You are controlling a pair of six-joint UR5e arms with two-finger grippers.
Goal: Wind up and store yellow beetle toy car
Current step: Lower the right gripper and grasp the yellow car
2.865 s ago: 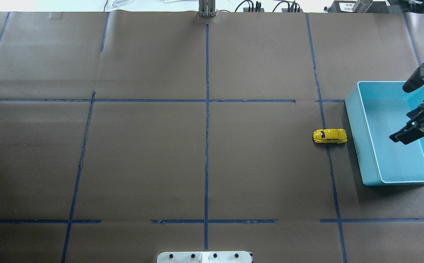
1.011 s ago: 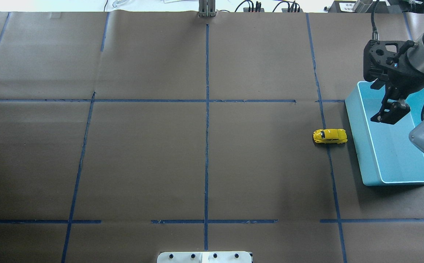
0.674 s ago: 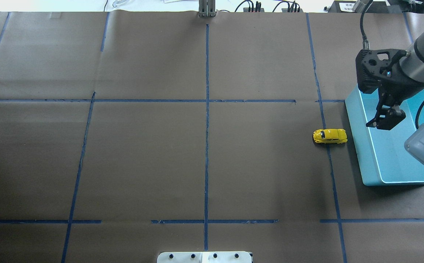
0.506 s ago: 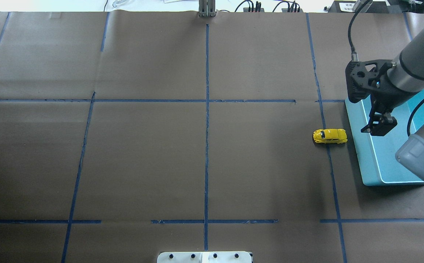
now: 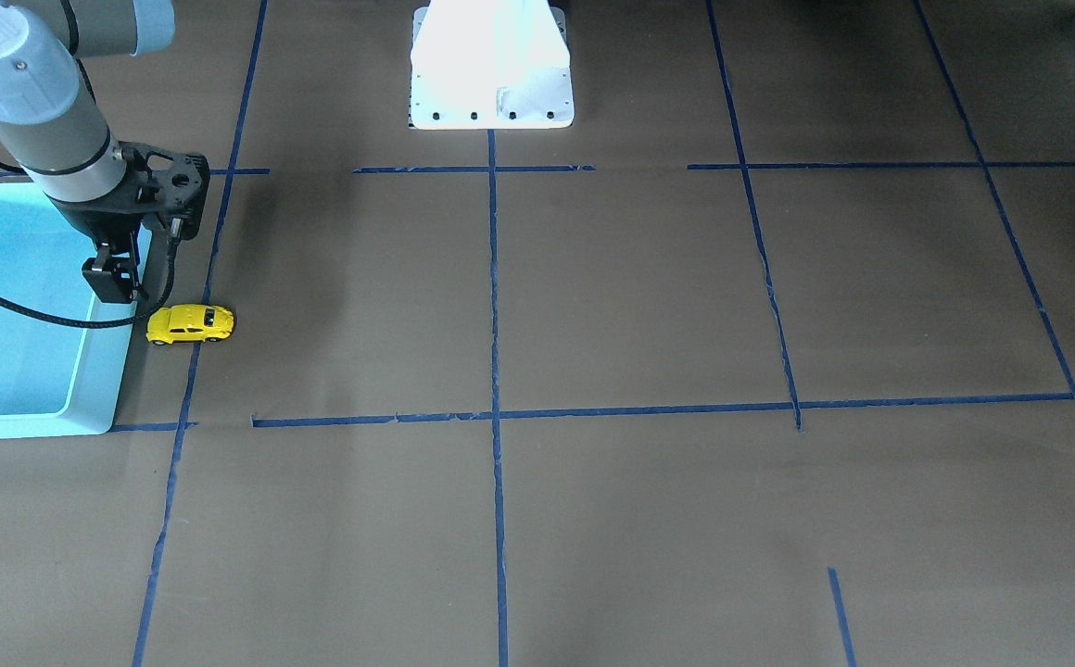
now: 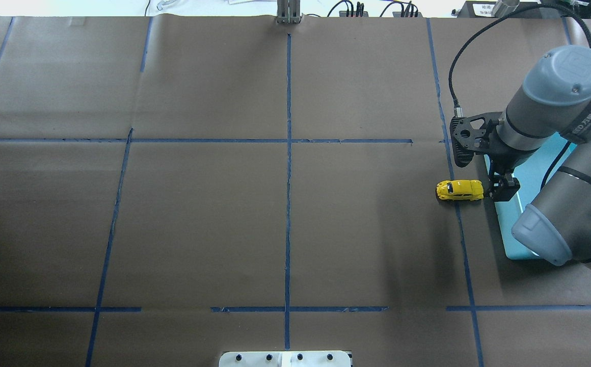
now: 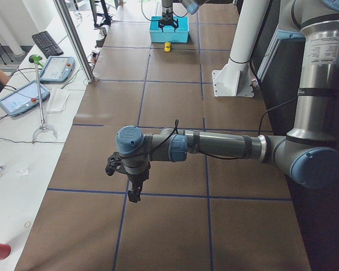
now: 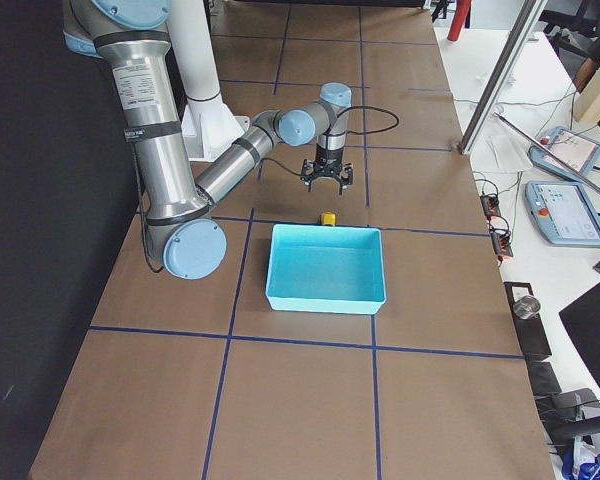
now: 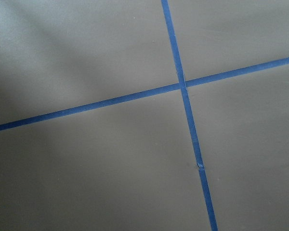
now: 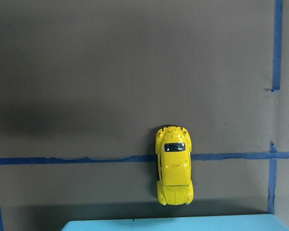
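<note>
The yellow beetle toy car (image 6: 459, 190) stands on the brown paper just left of the light blue bin (image 6: 508, 224). It also shows in the front view (image 5: 190, 324) and in the right wrist view (image 10: 174, 166), lying across a blue tape line. My right gripper (image 6: 502, 187) hangs open and empty above the bin's left wall, right beside the car's end, apart from it. In the front view the right gripper (image 5: 115, 280) sits up-left of the car. My left gripper (image 7: 134, 195) shows only in the left side view, far from the car; it is empty, but I cannot tell whether it is open.
Blue tape lines divide the brown paper table cover. The robot's white base plate (image 6: 285, 359) sits at the near middle edge. My right arm covers most of the bin in the overhead view. The left wrist view shows only paper and crossing tape (image 9: 182, 86).
My right arm has swung left from over the bin's inside to its left wall, ending next to the car. The car has not moved.
</note>
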